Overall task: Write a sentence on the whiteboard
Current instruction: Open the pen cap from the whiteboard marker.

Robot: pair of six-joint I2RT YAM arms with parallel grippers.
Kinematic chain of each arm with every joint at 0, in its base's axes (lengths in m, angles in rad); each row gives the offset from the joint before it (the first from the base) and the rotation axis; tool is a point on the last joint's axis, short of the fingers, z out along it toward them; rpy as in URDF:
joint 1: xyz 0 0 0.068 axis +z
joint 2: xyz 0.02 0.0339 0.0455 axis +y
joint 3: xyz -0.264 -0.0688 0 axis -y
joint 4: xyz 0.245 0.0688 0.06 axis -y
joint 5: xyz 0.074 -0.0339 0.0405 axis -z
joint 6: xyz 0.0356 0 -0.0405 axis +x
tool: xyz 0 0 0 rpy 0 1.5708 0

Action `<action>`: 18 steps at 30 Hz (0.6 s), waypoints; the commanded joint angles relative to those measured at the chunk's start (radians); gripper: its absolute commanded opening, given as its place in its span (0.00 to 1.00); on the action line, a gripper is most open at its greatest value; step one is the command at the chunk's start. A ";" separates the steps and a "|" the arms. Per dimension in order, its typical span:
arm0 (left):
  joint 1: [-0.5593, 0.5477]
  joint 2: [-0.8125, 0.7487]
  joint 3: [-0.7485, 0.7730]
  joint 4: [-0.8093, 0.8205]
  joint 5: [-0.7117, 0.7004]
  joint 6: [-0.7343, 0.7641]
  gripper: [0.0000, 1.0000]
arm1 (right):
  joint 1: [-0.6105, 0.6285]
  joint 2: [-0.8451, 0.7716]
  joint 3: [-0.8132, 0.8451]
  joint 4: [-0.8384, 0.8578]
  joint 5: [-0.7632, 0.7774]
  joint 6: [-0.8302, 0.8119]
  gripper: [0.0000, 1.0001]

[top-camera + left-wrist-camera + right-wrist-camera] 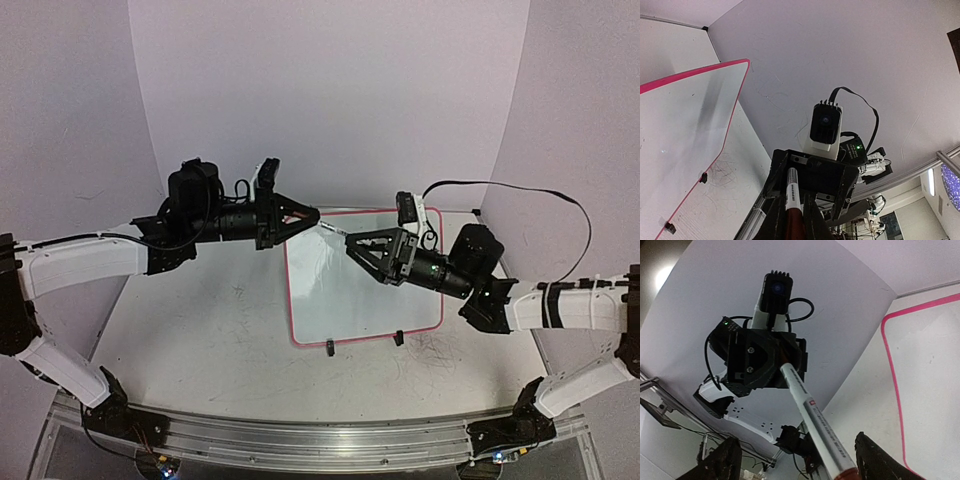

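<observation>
Pink-rimmed whiteboard (385, 300): lies on the white table (200, 340), a little right of centre and turned slightly; from above I cannot tell whether anything is written on it.
Clip feet (330, 348): two, black, on the board's near edge.
Marker (812, 412): white barrel with a printed label and a red-brown band at one end. It is up in the air over the board's far left corner and runs from one gripper towards the other.
Left gripper (316, 220): reaches in from the left, its fingers (771, 220) pinching one end of the marker.
Right gripper (350, 240): faces the left one tip to tip. Its fingers (879, 460) are spread wide on either side of the marker's other end and seem not to touch it.
Grey scribbles (430, 350): faint marks on the table by the board's near right corner.
Black cable (500, 185): loops up from the right wrist.
</observation>
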 commanded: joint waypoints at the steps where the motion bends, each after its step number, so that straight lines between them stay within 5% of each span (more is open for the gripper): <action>1: -0.002 0.001 -0.025 0.132 0.024 -0.058 0.00 | -0.001 0.053 0.032 0.281 -0.034 0.109 0.69; 18: -0.002 0.028 -0.038 0.207 0.052 -0.098 0.00 | 0.000 0.172 0.118 0.349 -0.022 0.149 0.41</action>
